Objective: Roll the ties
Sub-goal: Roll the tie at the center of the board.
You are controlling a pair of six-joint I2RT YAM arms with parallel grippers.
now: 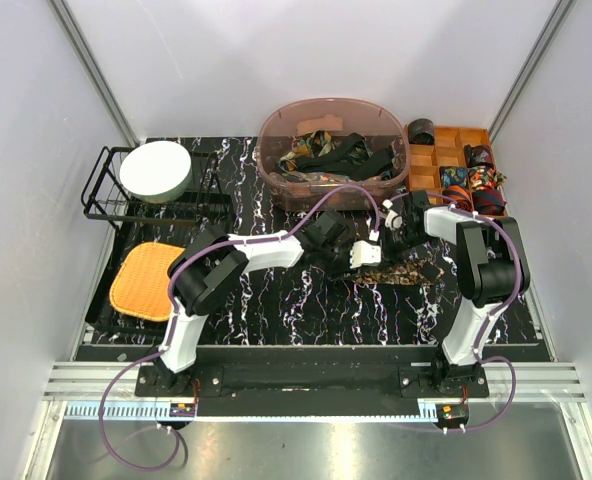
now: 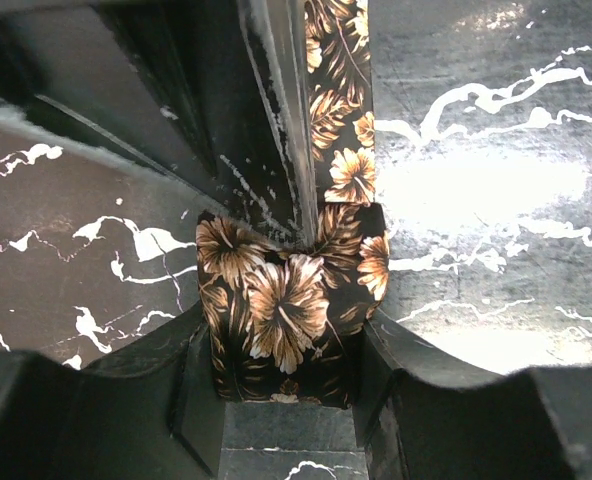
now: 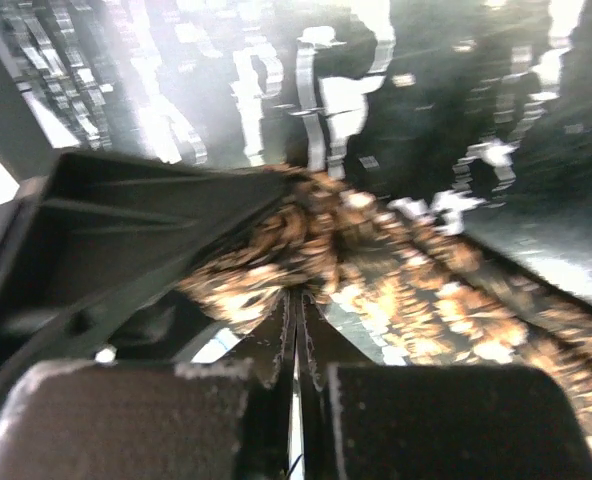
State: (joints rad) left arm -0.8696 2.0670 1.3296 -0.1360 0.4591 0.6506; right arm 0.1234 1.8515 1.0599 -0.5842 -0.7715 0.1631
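Observation:
A brown floral tie (image 1: 416,272) lies on the black marble mat, right of centre. In the left wrist view its end is wound into a short roll (image 2: 286,300), and a flat strip runs away from it. My left gripper (image 2: 286,345) is shut on the roll, one finger on each side of it; it also shows in the top view (image 1: 376,266). My right gripper (image 3: 298,295) is shut on the tie's fabric at the fingertips, in a blurred view. Its fingers (image 2: 276,150) reach into the roll's middle from above. It also shows in the top view (image 1: 400,243).
An oval pinkish bin (image 1: 276,135) of loose ties stands at the back centre. A wooden compartment box (image 1: 471,133) with rolled ties stands at the back right. A black wire rack (image 1: 101,195) holds a white bowl (image 1: 156,170) at the left, with an orange mat (image 1: 146,280) in front.

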